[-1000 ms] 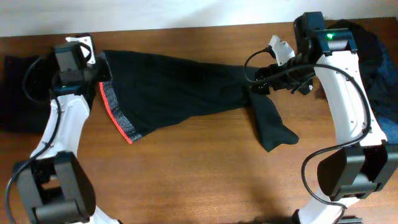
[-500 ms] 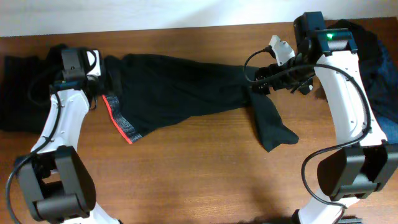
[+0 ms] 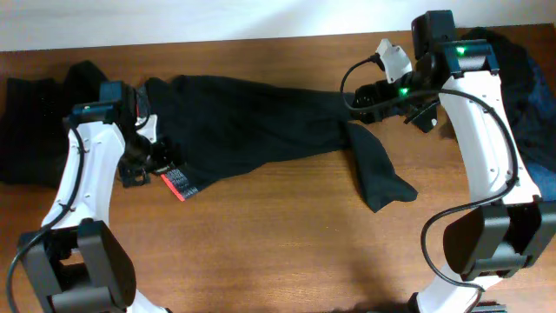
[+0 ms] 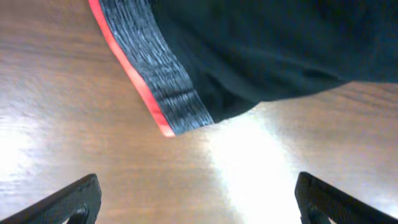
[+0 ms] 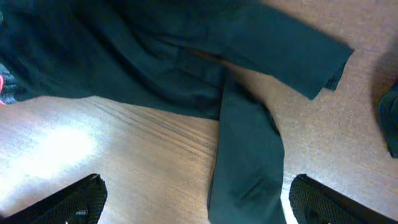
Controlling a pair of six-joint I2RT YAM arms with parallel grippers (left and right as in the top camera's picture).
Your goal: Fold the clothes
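Overhead: black trousers (image 3: 252, 117) lie stretched across the table (image 3: 287, 252), red-and-grey waistband (image 3: 174, 181) at the left end, one lower leg (image 3: 378, 178) doubled back and kinked toward the front edge. Left gripper (image 3: 141, 163) hangs just beside the waistband, right gripper (image 3: 365, 97) above the leg end. Dark heap (image 3: 35, 122) far left, a second heap with blue denim (image 3: 532, 104) far right, both unfolded. Left wrist: fingers (image 4: 74, 199) spread wide, nothing between them, bare wood below and the waistband corner just ahead. Right wrist: fingers (image 5: 74, 196) likewise wide apart and empty, the kinked leg under the right finger, a second leg end beyond it. Judgement: this is a regrip stage, early in the task. To do it well, pinch the waistband corner through both layers, have the right take the hem, straighten the kink first, then fold the length over.
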